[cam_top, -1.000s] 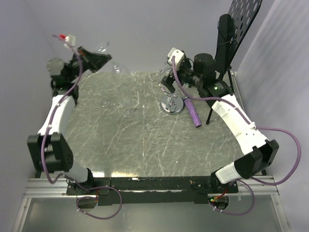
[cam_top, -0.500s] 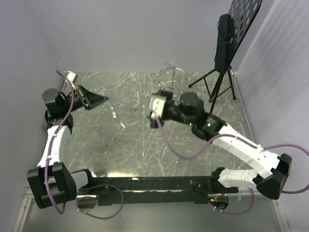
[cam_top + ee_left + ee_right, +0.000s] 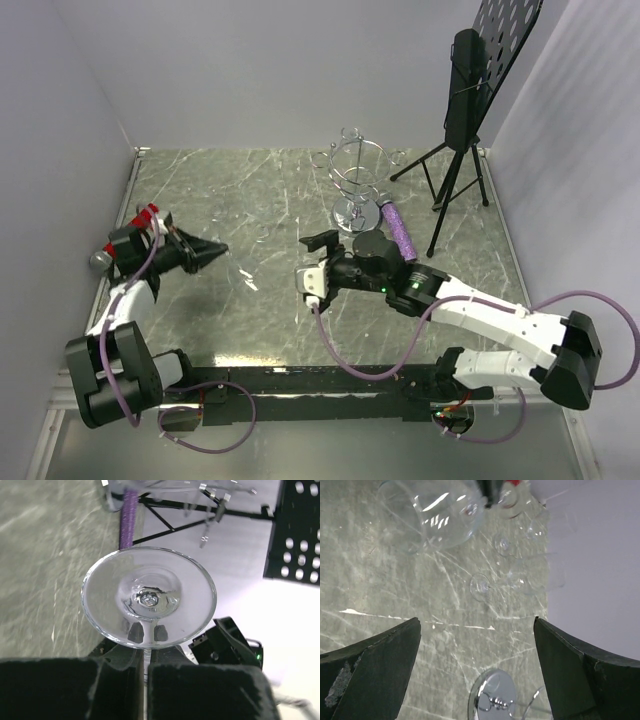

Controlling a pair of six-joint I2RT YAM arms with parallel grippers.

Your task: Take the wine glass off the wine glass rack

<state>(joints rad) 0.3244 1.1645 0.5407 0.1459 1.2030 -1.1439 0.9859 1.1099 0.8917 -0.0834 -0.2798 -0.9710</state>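
left arm folded low at left edge, gripper (image 3: 205, 250) pinched on glass (image 3: 148, 597) stem. right arm reaching left across tabletop (image 3: 270, 300), gripper (image 3: 313, 265) spread wide.

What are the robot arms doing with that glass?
The left gripper is pinching a wine glass by its stem, over the left part of the table, well away from the chrome wine glass rack at the back. The right gripper hangs open above the middle, holding nothing. A couple more glasses stand on the table.
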